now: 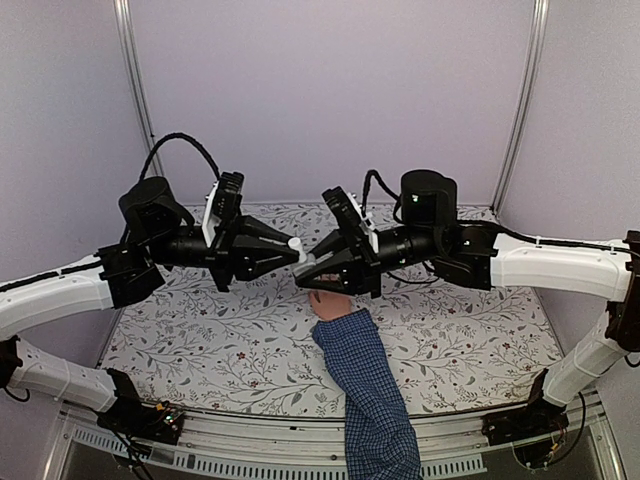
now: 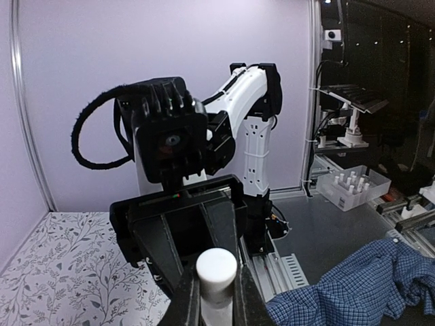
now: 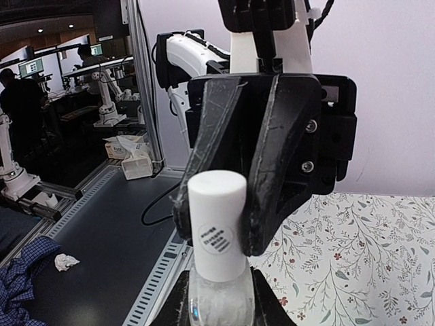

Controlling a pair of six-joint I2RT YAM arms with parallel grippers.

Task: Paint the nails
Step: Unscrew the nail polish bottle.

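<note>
A small nail polish bottle is held in the air between my two grippers, above the table's middle. My right gripper [image 1: 308, 276] is shut on its clear glass body [image 3: 217, 295], as the right wrist view [image 3: 217, 302] shows. My left gripper [image 1: 293, 246] is shut on its white cap [image 3: 216, 221], also seen in the left wrist view [image 2: 217, 272]. The pale hand [image 1: 330, 305] lies on the cloth just below the grippers, at the end of the blue checked sleeve [image 1: 372, 395]. The nails are too small to make out.
The table carries a flowered cloth [image 1: 200, 330]. Metal frame posts [image 1: 135, 90] stand at the back corners. A metal rail [image 1: 250, 450] runs along the front edge. A rack of white bottles [image 2: 353, 185] stands off the table.
</note>
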